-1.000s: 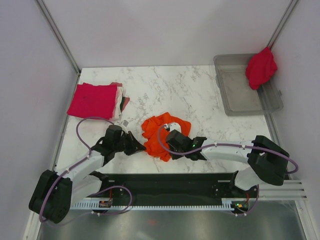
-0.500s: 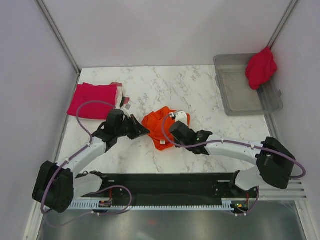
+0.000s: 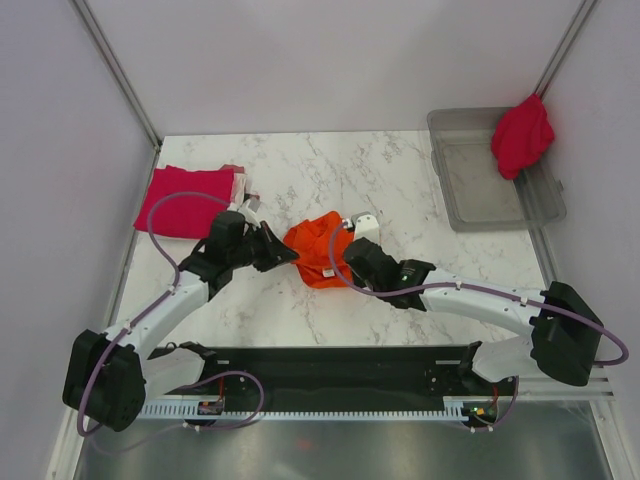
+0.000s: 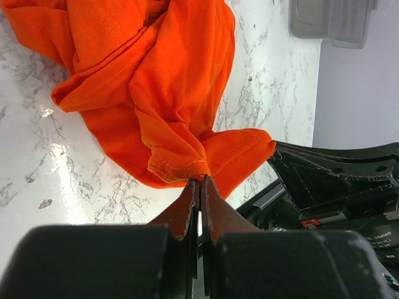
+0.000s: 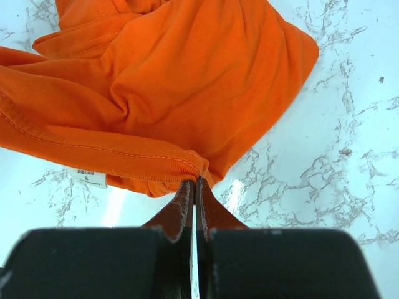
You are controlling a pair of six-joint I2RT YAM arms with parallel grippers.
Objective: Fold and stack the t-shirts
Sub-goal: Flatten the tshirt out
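A bunched bright orange t-shirt (image 3: 316, 252) hangs between both grippers over the middle of the marble table. My left gripper (image 3: 290, 256) is shut on a hemmed edge of the orange t-shirt (image 4: 156, 93) at its left side. My right gripper (image 3: 346, 258) is shut on the ribbed collar edge of the orange t-shirt (image 5: 187, 87) at its right side, where a white size label shows. Folded crimson-magenta t-shirts (image 3: 186, 201) lie stacked at the back left, with a pale pink one (image 3: 240, 187) at their right edge. Another crimson t-shirt (image 3: 522, 135) is draped over the bin's far rim.
A clear grey plastic bin (image 3: 478, 195) stands at the back right of the marble table (image 3: 330, 170). White enclosure walls close in the left, back and right. The black mounting rail (image 3: 330, 370) runs along the near edge.
Both grippers have carried the orange t-shirt away from the near edge toward the table's middle, and it has lifted and bunched tighter between them. Both stayed shut on the cloth.
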